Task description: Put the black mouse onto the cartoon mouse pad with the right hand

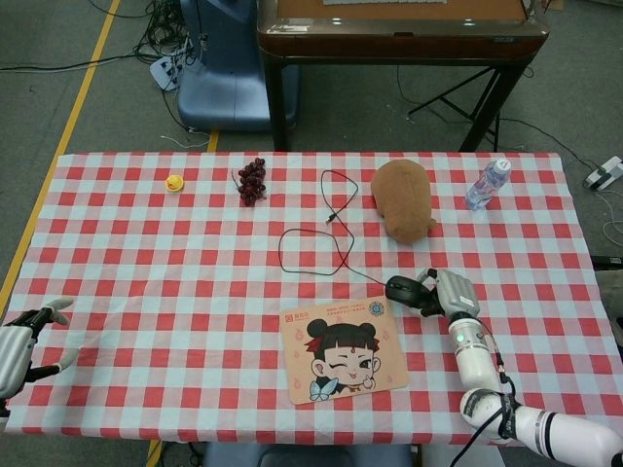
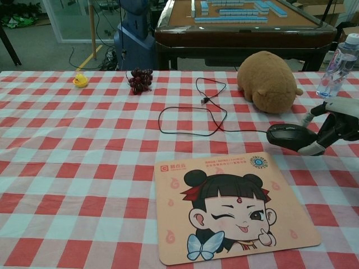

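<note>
In the head view, the right hand [image 1: 450, 292] grips the glossy black wired mouse [image 1: 404, 289], fingers wrapped round its rear half. The mouse sits just off the upper right corner of the peach-coloured rectangular cartoon mouse pad with the winking girl's face [image 1: 343, 361], at about one o'clock from the pad's centre, close to the corner but not over it. Its thin black cable [image 1: 316, 248] loops off toward eleven o'clock across the red-and-white checked tablecloth [image 1: 146, 292]. The left hand [image 1: 19, 336] lies at the table's nine o'clock edge, fingers apart, holding nothing.

In the chest view, the mouse [image 2: 285, 136] looks slightly raised off the cloth, carried by the right hand [image 2: 331, 128], whose fingers close under and behind it. It hangs just beyond the pad's [image 2: 230, 204] far right edge, at roughly one o'clock. The brown plush toy [image 2: 269, 81] sits behind it at twelve o'clock.

The grasp appears done; what remains is carrying the mouse over the pad, setting it down and letting go.
</note>
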`<state>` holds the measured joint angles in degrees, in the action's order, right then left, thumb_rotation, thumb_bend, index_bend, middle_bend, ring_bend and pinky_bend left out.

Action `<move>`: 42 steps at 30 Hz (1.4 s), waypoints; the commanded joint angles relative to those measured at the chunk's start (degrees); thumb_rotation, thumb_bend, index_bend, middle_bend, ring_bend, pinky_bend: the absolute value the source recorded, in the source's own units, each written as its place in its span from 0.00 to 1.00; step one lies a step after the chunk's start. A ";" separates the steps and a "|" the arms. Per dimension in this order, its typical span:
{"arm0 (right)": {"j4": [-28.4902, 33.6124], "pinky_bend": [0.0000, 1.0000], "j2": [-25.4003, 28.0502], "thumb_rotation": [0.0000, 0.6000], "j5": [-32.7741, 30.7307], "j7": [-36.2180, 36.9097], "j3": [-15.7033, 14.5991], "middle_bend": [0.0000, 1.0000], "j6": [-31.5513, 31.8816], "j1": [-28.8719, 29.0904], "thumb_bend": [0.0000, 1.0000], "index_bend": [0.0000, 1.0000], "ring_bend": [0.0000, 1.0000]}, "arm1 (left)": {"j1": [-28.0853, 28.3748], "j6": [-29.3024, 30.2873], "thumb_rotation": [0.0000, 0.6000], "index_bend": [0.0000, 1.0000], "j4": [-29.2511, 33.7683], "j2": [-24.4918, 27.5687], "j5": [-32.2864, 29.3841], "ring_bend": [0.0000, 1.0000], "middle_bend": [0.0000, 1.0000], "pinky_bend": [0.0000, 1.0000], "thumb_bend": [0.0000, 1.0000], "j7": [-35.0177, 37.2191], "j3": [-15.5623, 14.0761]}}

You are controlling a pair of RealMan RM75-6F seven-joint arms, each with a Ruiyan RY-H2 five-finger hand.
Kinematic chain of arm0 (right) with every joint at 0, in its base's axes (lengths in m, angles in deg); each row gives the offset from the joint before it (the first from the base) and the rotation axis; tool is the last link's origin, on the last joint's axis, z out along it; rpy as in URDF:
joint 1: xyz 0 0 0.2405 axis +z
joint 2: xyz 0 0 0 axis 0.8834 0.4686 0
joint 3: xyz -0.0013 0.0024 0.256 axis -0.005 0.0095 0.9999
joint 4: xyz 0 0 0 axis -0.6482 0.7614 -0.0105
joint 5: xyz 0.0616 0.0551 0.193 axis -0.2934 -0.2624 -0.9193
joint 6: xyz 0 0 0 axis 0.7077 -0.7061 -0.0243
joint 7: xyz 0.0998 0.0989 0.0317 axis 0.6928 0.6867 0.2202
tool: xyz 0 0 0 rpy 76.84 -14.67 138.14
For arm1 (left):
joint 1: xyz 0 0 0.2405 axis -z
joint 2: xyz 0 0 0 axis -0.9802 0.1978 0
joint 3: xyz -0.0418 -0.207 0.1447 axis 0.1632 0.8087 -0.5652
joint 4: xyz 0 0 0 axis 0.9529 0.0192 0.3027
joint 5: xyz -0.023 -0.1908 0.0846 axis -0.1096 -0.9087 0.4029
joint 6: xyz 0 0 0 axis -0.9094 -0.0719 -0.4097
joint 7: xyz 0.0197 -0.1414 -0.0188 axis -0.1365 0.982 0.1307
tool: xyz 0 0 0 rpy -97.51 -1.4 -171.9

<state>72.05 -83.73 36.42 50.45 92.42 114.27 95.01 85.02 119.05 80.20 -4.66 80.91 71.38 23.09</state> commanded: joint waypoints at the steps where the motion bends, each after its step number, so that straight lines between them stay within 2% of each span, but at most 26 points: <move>1: 1.18 1.00 -0.64 1.00 1.86 -1.68 -1.79 1.00 1.74 0.32 0.21 0.46 1.00 | 0.01 -0.05 1.00 0.29 -0.06 0.05 -0.15 0.38 0.44 0.55 0.22 0.17 0.06; 10: 4.87 1.00 -2.18 1.00 8.58 -7.67 -6.93 1.00 6.45 1.04 0.21 0.46 1.00 | -0.10 0.07 1.00 0.29 -0.16 0.25 -0.44 0.38 0.44 0.55 0.22 0.70 0.20; 20: 7.34 1.00 -4.22 1.00 12.88 -14.62 -10.61 1.00 9.48 2.17 0.21 0.46 1.00 | -0.17 0.06 1.00 0.29 -0.16 0.51 -0.74 0.38 0.44 0.55 0.22 1.13 0.33; 27: 5.63 1.00 -7.45 1.00 15.31 -15.30 -11.57 1.00 9.67 2.32 0.21 0.46 1.00 | -0.21 -0.02 1.00 0.29 -0.26 0.64 -1.05 0.38 0.44 0.55 0.22 1.42 0.44; 37: 1.29 1.00 -12.17 1.00 18.40 -11.82 -12.02 1.00 6.89 2.04 0.21 0.46 1.00 | -0.29 0.02 1.00 0.29 -0.40 0.86 -1.38 0.38 0.44 0.55 0.22 2.01 0.65; 39: 1.18 1.00 -12.30 1.00 19.11 -10.87 -12.17 1.00 6.16 1.94 0.18 0.46 1.00 | -0.31 0.04 1.00 0.29 -0.39 0.89 -1.37 0.38 0.44 0.55 0.22 2.08 0.66; 42: 1.34 1.00 -11.92 1.00 20.06 -10.10 -12.28 1.00 5.84 1.68 0.07 0.43 1.00 | -0.35 0.10 1.00 0.29 -0.41 0.95 -1.41 0.38 0.44 0.55 0.22 2.26 0.70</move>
<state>73.38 -95.76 56.24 40.19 80.21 120.20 96.82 84.67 119.15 79.79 -3.72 79.50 73.64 23.79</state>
